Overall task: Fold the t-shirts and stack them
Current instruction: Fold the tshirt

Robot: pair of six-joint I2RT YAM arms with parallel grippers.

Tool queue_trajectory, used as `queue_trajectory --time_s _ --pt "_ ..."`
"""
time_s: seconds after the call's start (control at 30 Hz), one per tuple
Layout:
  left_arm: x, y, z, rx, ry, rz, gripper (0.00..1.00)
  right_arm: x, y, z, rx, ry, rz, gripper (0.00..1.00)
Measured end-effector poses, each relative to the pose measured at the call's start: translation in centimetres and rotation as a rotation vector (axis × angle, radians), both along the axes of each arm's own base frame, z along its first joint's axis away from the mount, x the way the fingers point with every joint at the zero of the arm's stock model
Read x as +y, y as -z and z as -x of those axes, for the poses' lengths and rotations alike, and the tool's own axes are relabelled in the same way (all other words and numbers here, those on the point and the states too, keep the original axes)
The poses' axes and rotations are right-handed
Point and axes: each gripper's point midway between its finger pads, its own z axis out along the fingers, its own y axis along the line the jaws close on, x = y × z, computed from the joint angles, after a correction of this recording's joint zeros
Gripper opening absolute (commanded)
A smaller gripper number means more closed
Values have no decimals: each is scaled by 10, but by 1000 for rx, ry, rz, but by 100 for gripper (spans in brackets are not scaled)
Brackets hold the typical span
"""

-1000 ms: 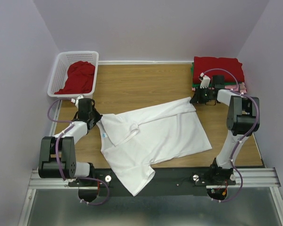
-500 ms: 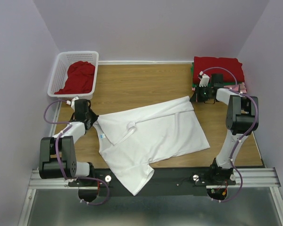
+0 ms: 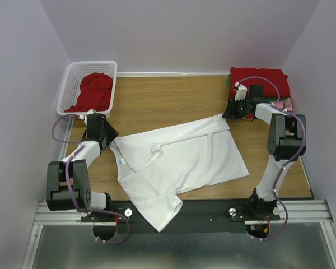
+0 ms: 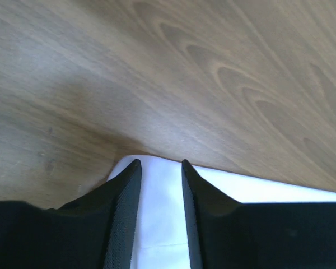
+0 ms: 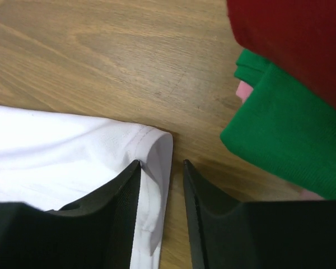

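My left claw [image 4: 159, 163] is narrow and has let go of a corner of the plain white short-sleeved cloth t-shirt [image 3: 179, 162], with white fabric loose between the two black fingers [image 4: 123, 213]. My right claw [image 5: 161, 163] is just as narrow and has let go of the hemmed corner at the shirt's other end.

The shirt lies spread on the brown wooden surface [image 3: 168, 101], running from near the left edge towards the far right corner. One sleeve hangs over the near edge. Its small blue neck label [image 3: 122, 161] shows on the left part.

Compared with a second ago, my left claw has drawn its corner closer to the left edge. My right claw has carried its corner a little to the left. The cloth between them is now pulled straighter along its far edge.

Just beside my right claw, in the far right corner, stands a stack. It has a folded red cloth t-shirt [image 3: 269, 75] on top and a folded green cloth t-shirt [image 5: 291, 134] under it. A sliver of what seems to be pink cloth [image 5: 243, 89] shows below that, though little of it is visible.

In the far left corner sits a white plastic lattice basket [image 3: 65, 89] with a crumpled red cloth t-shirt [image 3: 94, 89] inside.
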Motion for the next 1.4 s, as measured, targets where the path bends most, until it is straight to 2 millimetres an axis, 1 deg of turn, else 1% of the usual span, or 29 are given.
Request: queue_trajectory --time_s 0.03,0.07,0.1,0.13,0.17,0.2,0.23,0.3,0.37,0.43,0.5,0.6,0.67,0.73,0.83,0.9,0.93,1.0,1.03,1.07,1.13,1.17,1.23,1.4 --pt "-1 -4 0 -8 7 0 55 0 -1 -1 -6 -3 9 49" --pt "-2 -9 0 -19 12 1 58 0 -3 -1 -16 -6 20 56" --pt "-2 -14 2 -27 15 1 60 -1 -5 -2 -23 -4 25 58" --pt "-2 -21 4 -41 16 0 60 -1 -8 -3 -32 -7 31 60" --pt "-3 -31 5 -64 19 -3 62 -2 -11 -4 -41 -4 34 64" --pt "-3 -39 7 -82 23 -3 64 -2 -14 -4 -47 -5 36 66" --pt "-3 -51 8 -112 27 -6 67 -2 -16 -5 -56 -6 37 67" --pt "-6 -78 12 -191 51 -14 67 -1 -17 -6 -59 -7 36 67" --pt "-10 -98 15 -253 82 -20 70 0 -15 -5 -54 -10 36 67" --pt "-14 -116 18 -311 120 -29 70 3 -11 -5 -47 -15 35 67" --pt "-17 -127 22 -347 139 -36 70 6 -8 -3 -38 -23 36 67" --pt "-21 -137 25 -380 173 -46 70 9 -8 -3 -38 -29 36 67" --pt "-22 -135 26 -375 189 -49 70 10 -9 -4 -33 -29 34 67" --pt "-24 -133 28 -366 204 -52 70 10 -9 -9 -35 -27 32 66" --pt "-25 -131 31 -356 221 -63 70 12 0 -14 -18 -27 28 63" --pt "-25 -132 35 -354 229 -71 70 14 8 -12 0 -31 22 55" --pt "-25 -133 36 -357 231 -75 70 13 7 -13 -1 -29 23 47" --pt "-25 -137 39 -365 239 -81 70 13 9 -12 7 -30 22 38" --pt "-26 -139 39 -370 243 -82 70 14 10 -11 12 -32 23 31" --pt "-26 -140 39 -376 247 -83 70 15 12 -10 18 -34 21 20" --pt "-27 -144 39 -386 255 -84 70 15 13 -8 28 -32 21 11" --pt "-28 -146 39 -391 257 -85 70 15 15 -7 32 -35 22 4" --pt "-28 -148 40 -395 264 -90 70 15 15 -8 30 -40 26 1" --pt "-28 -147 41 -390 271 -99 70 16 12 -18 12 -43 62 0"
